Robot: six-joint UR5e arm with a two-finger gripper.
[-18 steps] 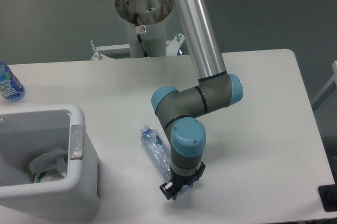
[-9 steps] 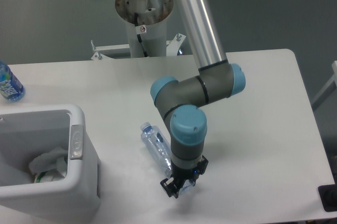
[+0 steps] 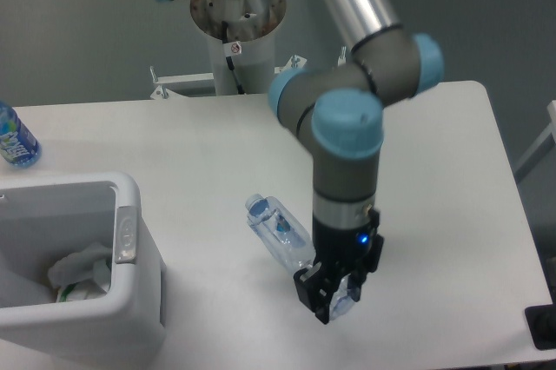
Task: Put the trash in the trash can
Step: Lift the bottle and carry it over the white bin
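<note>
We see the gripper (image 3: 334, 298) pointing down over the white surface (image 3: 434, 179), and its two black fingers (image 3: 314, 287) are clamped on the bottom end of the clear bottle (image 3: 280, 233). The bottle is tilted, with its blue cap (image 3: 256, 205) end up and to the left, away from the gripper. The bottle hangs well above the surface. A small blue light glows on the gripper's wrist. The arm (image 3: 347, 127) is big and grey with light blue round caps, and it bends down from the top of the picture. The trash can (image 3: 130, 300) stands at the left front corner of the surface, well apart from the bottle. It is white with a thick rim and a grey latch (image 3: 128, 234) on its side. Inside the trash can we see the crumpled wrapper (image 3: 80, 267), whitish and scrunched up, lying at the bottom. Something small and green peeks out just beside it. Far off at the left edge stands another bottle with a blue label (image 3: 15, 142), only partly in the picture. Behind the surface is the round white post (image 3: 239, 31) that the arm grows from.
</note>
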